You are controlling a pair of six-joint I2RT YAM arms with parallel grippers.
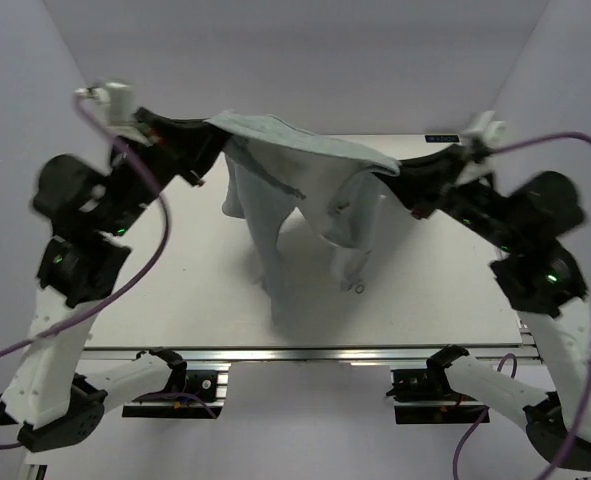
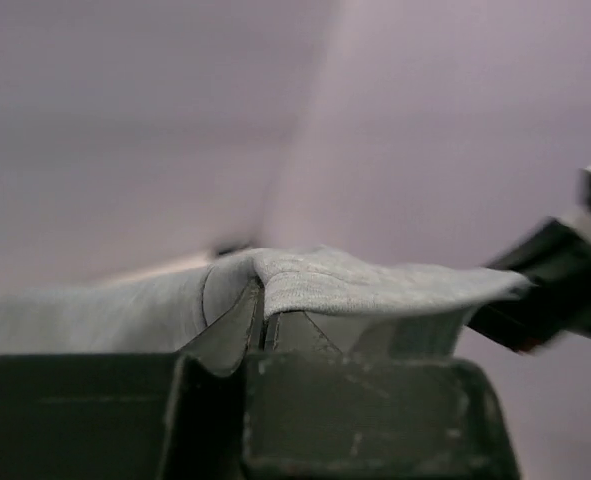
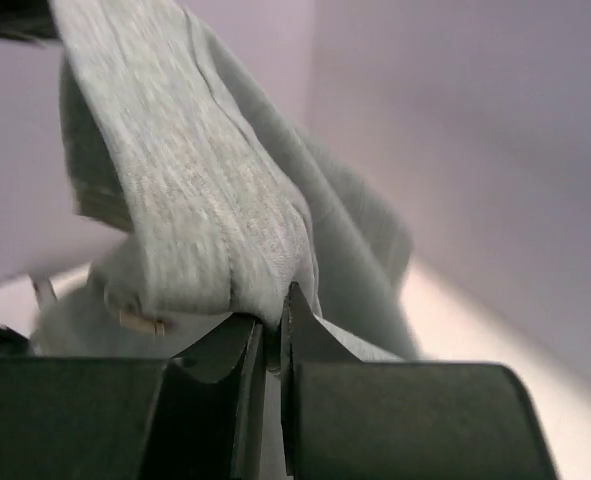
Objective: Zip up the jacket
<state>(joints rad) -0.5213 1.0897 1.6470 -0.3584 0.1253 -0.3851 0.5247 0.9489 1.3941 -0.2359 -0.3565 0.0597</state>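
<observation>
Over the far counter point(image 1: 425, 290) the jacket point(image 1: 305, 190) hung stretched between both arms, its folds trailing down to the surface, with the left gripper point(image 2: 265, 325) and the right gripper point(image 3: 273, 325) each clenched on its top edge, which was seemingly the spreading step, and laying it flat, front up, was the likely next move.

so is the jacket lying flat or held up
Held up: the left gripper and right gripper each pinch the jacket's top edge, stretching it between them, and the rest hangs down over the table.
</observation>
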